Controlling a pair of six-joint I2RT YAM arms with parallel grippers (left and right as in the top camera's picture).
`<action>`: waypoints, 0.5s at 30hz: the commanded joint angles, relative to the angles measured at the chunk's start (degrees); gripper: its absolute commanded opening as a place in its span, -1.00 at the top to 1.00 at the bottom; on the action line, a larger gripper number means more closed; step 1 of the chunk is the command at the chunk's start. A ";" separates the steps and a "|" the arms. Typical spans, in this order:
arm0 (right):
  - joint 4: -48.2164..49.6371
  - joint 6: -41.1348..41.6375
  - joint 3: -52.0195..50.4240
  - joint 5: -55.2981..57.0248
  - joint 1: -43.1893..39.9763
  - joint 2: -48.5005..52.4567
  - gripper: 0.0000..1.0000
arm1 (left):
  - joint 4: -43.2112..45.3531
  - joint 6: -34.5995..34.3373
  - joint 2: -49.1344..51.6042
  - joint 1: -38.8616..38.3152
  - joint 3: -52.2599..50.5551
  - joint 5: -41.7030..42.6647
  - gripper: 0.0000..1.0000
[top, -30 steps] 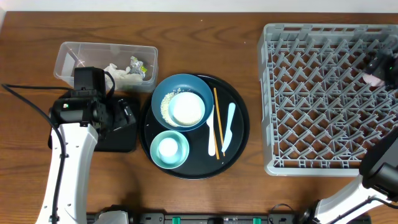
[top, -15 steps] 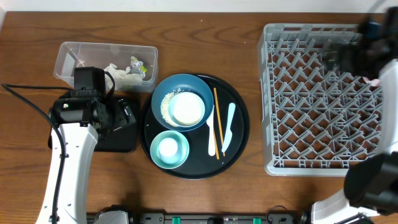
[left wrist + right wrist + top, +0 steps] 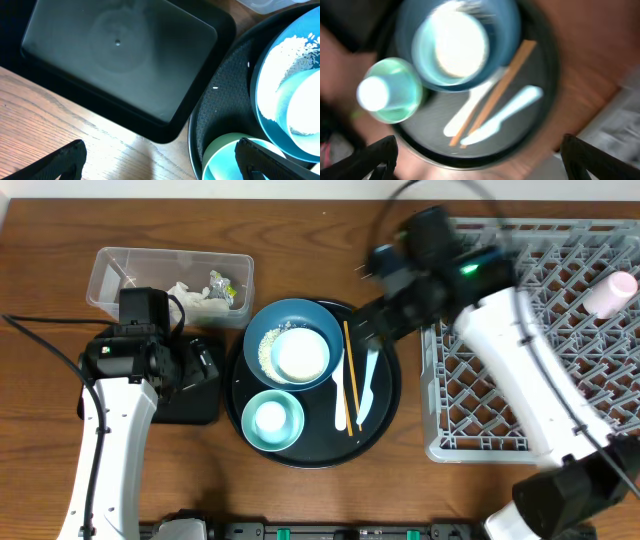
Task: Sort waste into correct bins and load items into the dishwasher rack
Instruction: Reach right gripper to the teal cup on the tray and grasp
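Observation:
The big blue bowl [image 3: 262,330] holds rice [image 3: 266,352] and the small white bowl [image 3: 300,355]. The mint bowl [image 3: 272,420], chopsticks [image 3: 347,375] and white cutlery [image 3: 366,385] lie beside it. A pink cup [image 3: 615,292] rests in the grey rack [image 3: 480,420]. The napkin [image 3: 190,295] and wrapper [image 3: 222,285] are in the clear tub [image 3: 120,270]. My right gripper [image 3: 378,328] hangs open and empty over the cutlery [image 3: 505,112], blurred by motion [image 3: 480,155]. My left gripper [image 3: 160,160] is open above the black bin [image 3: 120,60].
All the dishes and cutlery sit on a large round black tray [image 3: 385,415]. The right arm stretches from the front right corner across the rack's left half. The left arm rises along the table's left side.
My right arm has swung from the rack's far right side to above the round tray, leaving the pink cup in the rack. The left arm has not moved.

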 commanded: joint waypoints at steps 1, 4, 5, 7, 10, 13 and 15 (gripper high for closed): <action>0.55 -0.68 -0.72 -0.72 6.29 0.00 -0.98 | -0.28 -0.74 0.33 0.39 -0.02 -1.25 -0.93; 3.23 1.46 -3.41 -0.74 11.21 0.44 -0.99 | -0.13 -3.96 0.35 2.69 -0.02 -3.37 -0.93; 4.44 1.95 -4.70 -0.74 12.61 0.44 -0.99 | 0.11 -4.13 0.35 4.09 -0.02 -3.21 -0.93; 6.71 2.67 -6.99 -0.74 15.10 0.44 -0.98 | 0.09 -5.11 0.35 6.99 -0.02 -3.23 -0.93; 10.75 2.91 -10.19 -0.72 18.64 0.44 -0.98 | 0.04 -5.31 0.35 11.50 -0.02 -3.21 -0.93; 15.54 2.62 -13.35 -0.70 22.56 0.44 -0.96 | -0.52 -6.60 0.35 14.86 -0.02 -3.08 -0.93; 18.80 2.23 -15.37 -0.39 24.76 0.46 -0.94 | -0.57 -6.75 0.35 15.93 -0.02 -2.75 -0.93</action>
